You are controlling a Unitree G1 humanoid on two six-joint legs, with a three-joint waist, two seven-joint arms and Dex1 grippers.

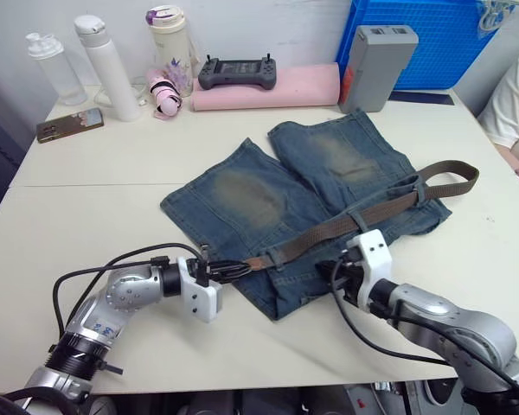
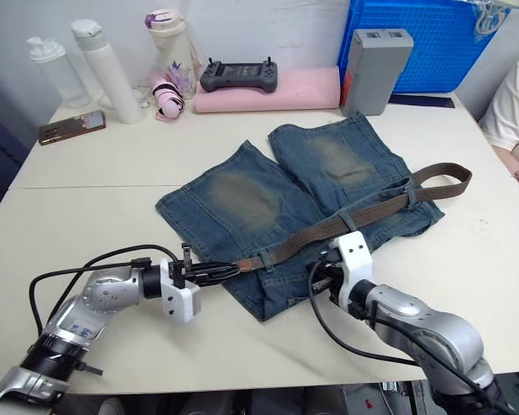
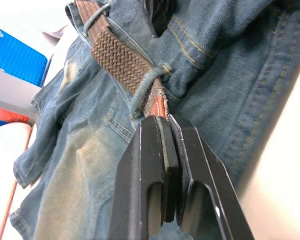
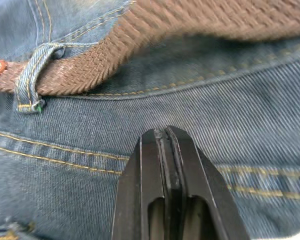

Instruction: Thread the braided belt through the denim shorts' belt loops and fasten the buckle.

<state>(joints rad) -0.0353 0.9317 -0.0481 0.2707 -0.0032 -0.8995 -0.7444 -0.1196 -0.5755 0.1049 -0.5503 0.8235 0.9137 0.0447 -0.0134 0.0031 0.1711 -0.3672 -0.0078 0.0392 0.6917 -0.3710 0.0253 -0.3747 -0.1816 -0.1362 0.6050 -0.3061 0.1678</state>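
Note:
The denim shorts lie flat mid-table, waistband toward me. The braided belt runs along the waistband under belt loops, and its far end curls back past the shorts' right side. My left gripper is shut on the belt's flat reddish tip, just outside the nearest belt loop. My right gripper is shut, its tips pressed on the denim just below the belt, between two belt loops. I cannot make out the buckle.
At the back stand bottles, a phone, a controller on a pink roll, a grey box and a blue crate. A person's sleeve is at the right edge.

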